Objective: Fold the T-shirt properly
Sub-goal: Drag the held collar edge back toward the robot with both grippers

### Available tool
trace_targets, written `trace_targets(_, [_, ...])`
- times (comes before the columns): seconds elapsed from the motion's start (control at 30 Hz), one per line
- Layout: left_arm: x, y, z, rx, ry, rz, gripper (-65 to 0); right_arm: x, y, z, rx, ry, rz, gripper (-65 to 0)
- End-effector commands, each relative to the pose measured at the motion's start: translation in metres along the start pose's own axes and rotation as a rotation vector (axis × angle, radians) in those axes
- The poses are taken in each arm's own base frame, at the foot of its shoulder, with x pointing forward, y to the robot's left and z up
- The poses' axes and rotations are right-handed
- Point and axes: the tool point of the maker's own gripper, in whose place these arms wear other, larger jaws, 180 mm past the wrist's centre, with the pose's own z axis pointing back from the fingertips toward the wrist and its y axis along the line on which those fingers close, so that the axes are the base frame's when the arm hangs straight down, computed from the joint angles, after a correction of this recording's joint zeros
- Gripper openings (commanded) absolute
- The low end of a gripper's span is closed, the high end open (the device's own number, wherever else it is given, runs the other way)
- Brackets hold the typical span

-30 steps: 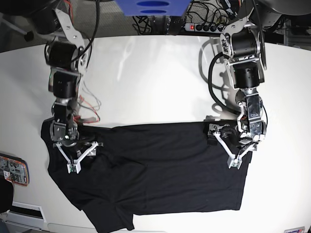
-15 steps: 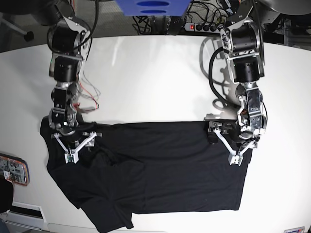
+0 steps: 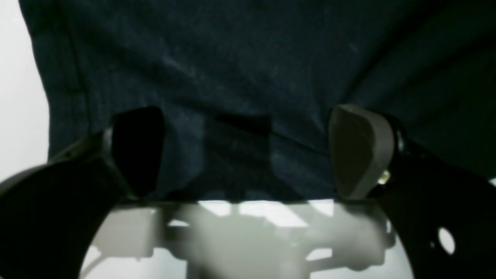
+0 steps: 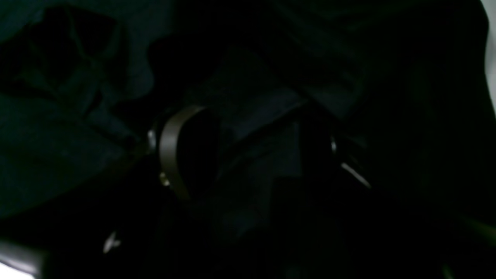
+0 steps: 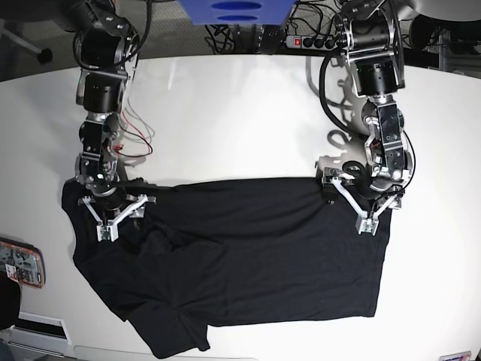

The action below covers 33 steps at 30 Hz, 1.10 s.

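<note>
You see the black T-shirt (image 5: pixel 240 259) spread across the near half of the white table (image 5: pixel 240 113), its near-left corner cut off, with the left gripper (image 3: pixel 248 155) spread wide over its far-right hem and the right gripper (image 4: pixel 248 155), fingers apart, lost in murky folds.

Base view looks straight down; both wrist views sit close over the T-shirt (image 5: pixel 240 256).

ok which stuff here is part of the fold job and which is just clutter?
Job:
- T-shirt
- left gripper
- right gripper

Lying about:
- power strip, far table edge
- red-edged gadget, beside the shirt
- blue panel
</note>
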Motion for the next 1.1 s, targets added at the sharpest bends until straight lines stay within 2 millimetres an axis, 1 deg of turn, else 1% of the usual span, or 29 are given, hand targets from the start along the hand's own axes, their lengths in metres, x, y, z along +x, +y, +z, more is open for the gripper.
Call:
trace_targets(0.0, [-0.046,-0.002,0.0,0.002,0.186,-0.019,0.0,-0.107,-0.004,0.02,-0.019,0.393,0.044,-27.7])
trace_targets(0.07, [-0.047,-0.003,0.0,0.002,0.188,-0.019,0.0,-0.118,-0.004,0.026,-0.02,0.41,0.045,-27.7])
trace_targets(0.1, [-0.048,-0.003,0.0,0.002,0.191,-0.019,0.0,-0.119,-0.004,0.028,-0.022,0.406,0.05,-27.7])
trace_targets(0.17, [-0.055,-0.003,0.001,0.001,0.203,-0.018,0.0,-0.107,-0.007,0.03,-0.032,0.373,0.065,-27.7])
trace_targets(0.23, [-0.059,-0.003,0.002,0.001,0.218,-0.018,0.0,-0.09,-0.009,0.032,-0.044,0.347,0.083,-27.7])
trace_targets(0.3, [-0.066,-0.004,0.003,0.0,0.254,-0.017,0.0,-0.072,-0.012,0.036,-0.06,0.322,0.103,-27.7])
trace_targets(0.37, [-0.078,-0.005,0.005,-0.002,0.283,-0.016,0.0,-0.054,-0.014,0.039,-0.071,0.284,0.12,-27.7])
trace_targets(0.4, [-0.08,-0.005,0.006,-0.002,0.284,-0.016,0.0,-0.051,-0.014,0.042,-0.076,0.277,0.127,-27.7])
trace_targets(0.43, [-0.078,-0.005,0.008,0.004,0.278,-0.02,0.0,-0.058,-0.015,0.046,-0.079,0.29,0.13,-27.7])
trace_targets(0.47, [-0.083,-0.005,0.013,0.009,0.278,-0.025,0.0,-0.063,-0.014,0.05,-0.08,0.298,0.135,-27.7])
trace_targets(0.5, [-0.083,-0.006,0.017,0.013,0.266,-0.029,0.0,-0.066,-0.015,0.052,-0.081,0.305,0.137,-27.7])
trace_targets(0.57, [-0.077,-0.013,0.026,0.018,0.229,-0.037,0.0,-0.065,-0.015,0.055,-0.084,0.298,0.143,-27.7])
trace_targets(0.63, [-0.077,-0.013,0.038,0.034,0.216,-0.05,0.0,-0.058,-0.014,0.056,-0.086,0.281,0.149,-27.7])
trace_targets(0.67, [-0.08,-0.012,0.044,0.042,0.233,-0.056,0.0,-0.06,-0.015,0.056,-0.087,0.283,0.151,-27.7])
trace_targets(0.7, [-0.082,-0.012,0.049,0.049,0.245,-0.059,0.0,-0.066,-0.014,0.059,-0.086,0.295,0.152,-27.7])
trace_targets(0.77, [-0.089,-0.011,0.057,0.059,0.265,-0.066,0.0,-0.081,-0.014,0.064,-0.084,0.322,0.154,-27.7])
trace_targets(0.8, [-0.093,-0.011,0.061,0.063,0.269,-0.07,0.0,-0.086,-0.014,0.067,-0.083,0.328,0.155,-27.7])
trace_targets(0.9, [-0.104,-0.013,0.071,0.069,0.278,-0.078,0.0,-0.087,-0.014,0.075,-0.088,0.319,0.167,-27.7])
trace_targets(0.97, [-0.115,-0.014,0.077,0.07,0.295,-0.08,0.0,-0.097,-0.014,0.084,-0.092,0.33,0.171,-27.7])
trace_targets(1.07, [-0.134,-0.02,0.087,0.066,0.318,-0.065,0.0,-0.106,-0.014,0.096,-0.095,0.339,0.184,-27.7])
